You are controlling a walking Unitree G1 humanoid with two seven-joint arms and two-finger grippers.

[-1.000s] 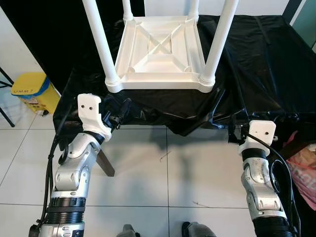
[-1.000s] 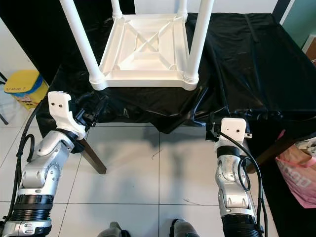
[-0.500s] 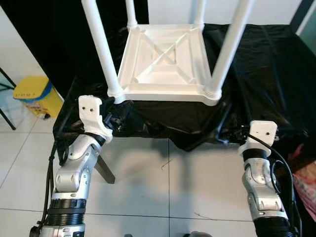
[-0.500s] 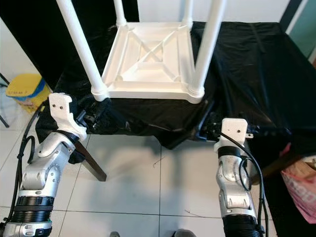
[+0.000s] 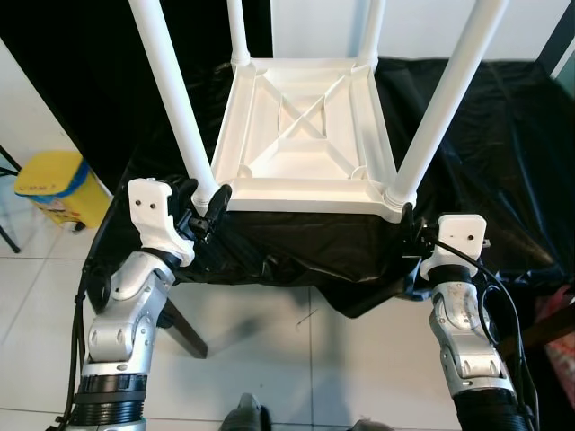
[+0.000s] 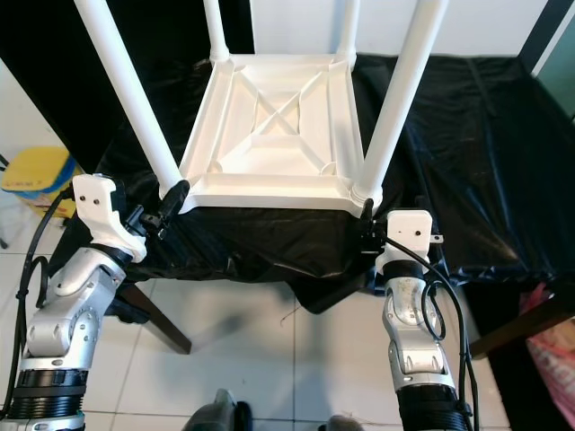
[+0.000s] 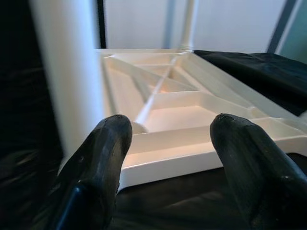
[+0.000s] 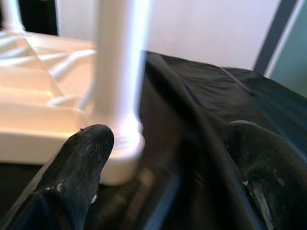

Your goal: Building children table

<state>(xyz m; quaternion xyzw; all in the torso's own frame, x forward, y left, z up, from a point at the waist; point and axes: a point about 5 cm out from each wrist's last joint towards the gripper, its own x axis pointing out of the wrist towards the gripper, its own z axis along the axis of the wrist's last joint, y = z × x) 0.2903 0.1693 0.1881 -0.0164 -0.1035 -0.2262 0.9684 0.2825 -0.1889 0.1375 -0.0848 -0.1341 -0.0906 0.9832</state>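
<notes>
A white plastic children's table (image 5: 305, 135) lies upside down on a black-covered surface, its round legs pointing up. My left gripper (image 5: 214, 202) is open at the base of the front left leg (image 5: 175, 99); in the left wrist view its fingers (image 7: 103, 158) frame the table's front rim (image 7: 192, 155), with the leg just beside one of them. My right gripper (image 5: 409, 224) is open at the front right corner. The right wrist view has the front right leg's base (image 8: 117, 143) sitting between the spread fingers (image 8: 81, 163), untouched.
Black sheeting (image 5: 503, 135) covers the supporting table and hangs over its front edge. A yellow bin (image 5: 54, 184) stands on the tiled floor to the left. A brown wooden leg (image 5: 184, 328) slants down below the left arm.
The camera has moved closer to the table. Both grippers have come up and forward from near the cloth edge to the white table's two front corners.
</notes>
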